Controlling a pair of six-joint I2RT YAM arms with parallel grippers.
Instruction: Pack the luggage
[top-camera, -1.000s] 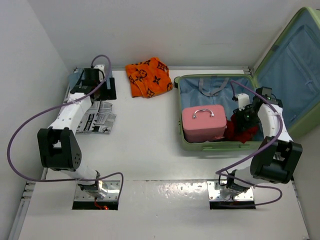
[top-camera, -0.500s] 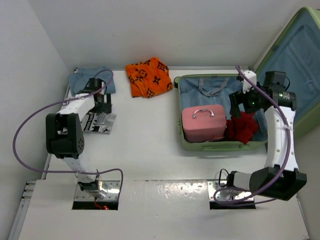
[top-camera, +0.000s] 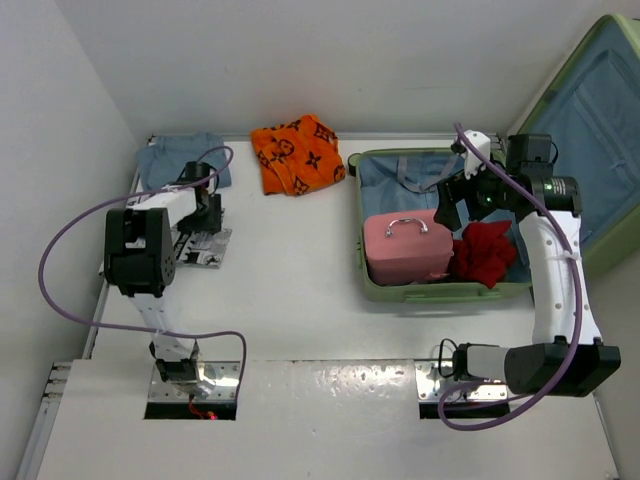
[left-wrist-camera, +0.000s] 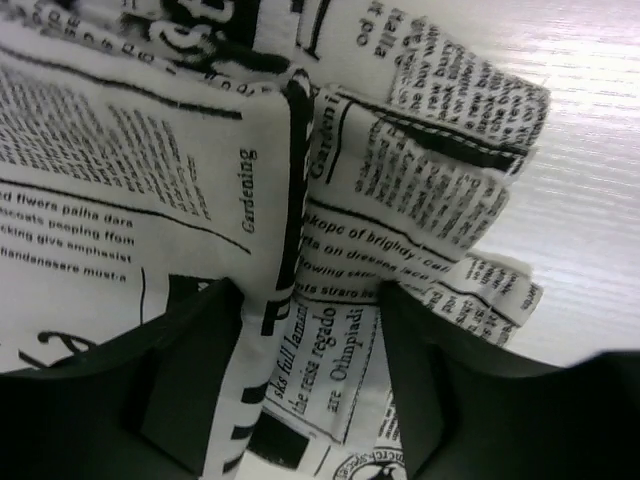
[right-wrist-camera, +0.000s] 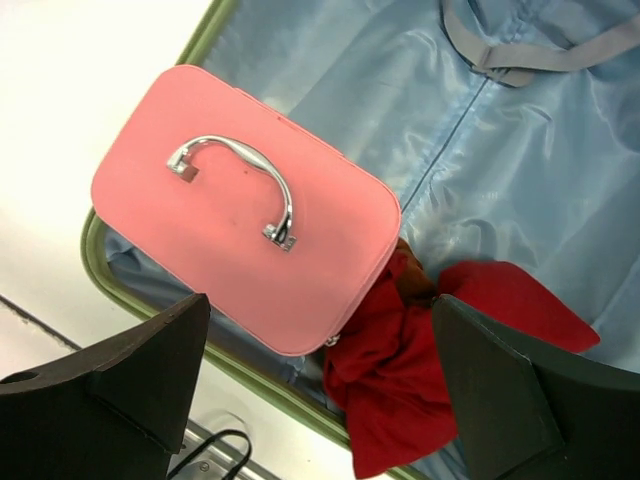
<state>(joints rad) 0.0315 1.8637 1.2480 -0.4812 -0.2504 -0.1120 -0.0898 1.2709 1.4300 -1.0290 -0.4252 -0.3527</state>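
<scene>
The luggage (top-camera: 440, 293) lies open at the right, a light-green case with blue lining (right-wrist-camera: 500, 150) and its lid (top-camera: 590, 110) raised. Inside are a pink case (top-camera: 407, 245) with a metal handle (right-wrist-camera: 240, 170) and a red cloth (top-camera: 485, 252), seen also in the right wrist view (right-wrist-camera: 470, 380). My right gripper (top-camera: 447, 208) hangs open and empty above them (right-wrist-camera: 320, 305). My left gripper (top-camera: 205, 215) is down on a newspaper-print cloth (top-camera: 200, 250) at the left. Its fingers (left-wrist-camera: 190, 380) are closing on a raised fold of that cloth (left-wrist-camera: 330, 330).
An orange patterned cloth (top-camera: 297, 153) lies at the back centre. A blue-grey cloth (top-camera: 175, 160) lies at the back left corner. White walls close in the left and back. The raised lid stands right of my right arm.
My right gripper has lifted out of the luggage and moved left, leaving the red cloth beside the pink case. My left gripper has pulled back from the back-left corner onto the newspaper-print cloth.
</scene>
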